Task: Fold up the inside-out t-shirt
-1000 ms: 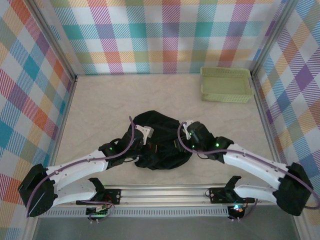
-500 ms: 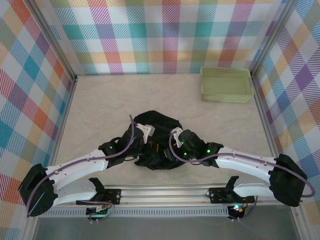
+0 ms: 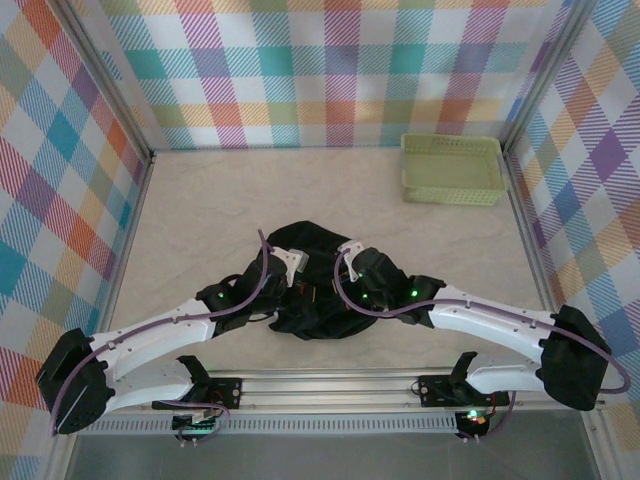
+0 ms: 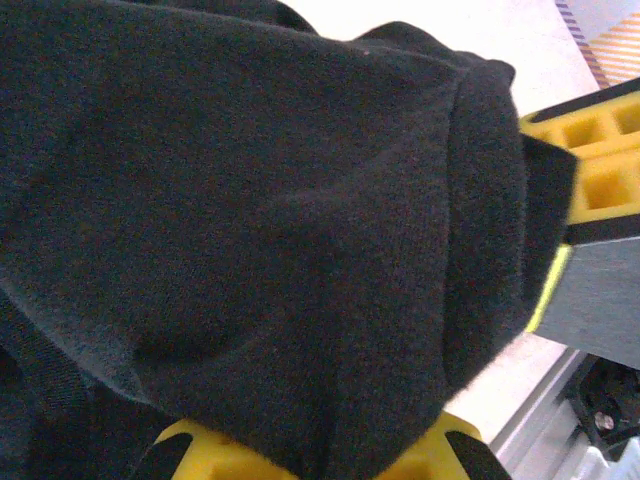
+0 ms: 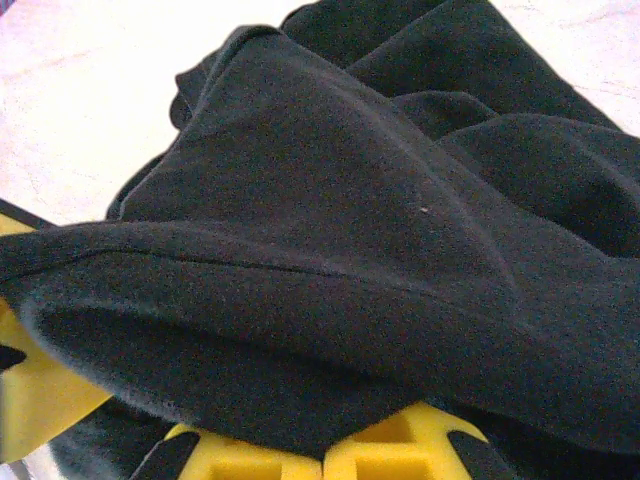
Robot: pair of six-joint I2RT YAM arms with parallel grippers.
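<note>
The inside-out t-shirt (image 3: 318, 243) is a crumpled black heap in the middle of the table, near the front. Both arms reach into its near side. My left gripper (image 3: 300, 298) is shut on a fold of the t-shirt (image 4: 250, 200), and black cloth bulges out between its yellow fingers (image 4: 200, 452). My right gripper (image 3: 342, 295) is shut too, its yellow fingers (image 5: 400, 445) pressed together with a thick fold of the t-shirt (image 5: 330, 220) pinched above them. The two grippers sit close together, a yellow finger of the right one (image 4: 600, 170) showing beside the left's bundle. No label shows.
A pale green plastic basket (image 3: 452, 168) stands at the back right against the wall. Checked walls close the table (image 3: 200, 200) in on three sides. A metal rail (image 3: 330, 385) with the arm bases runs along the near edge.
My right gripper has slid left into the shirt heap and closed on a fold. The left gripper has stayed shut on the cloth in place.
</note>
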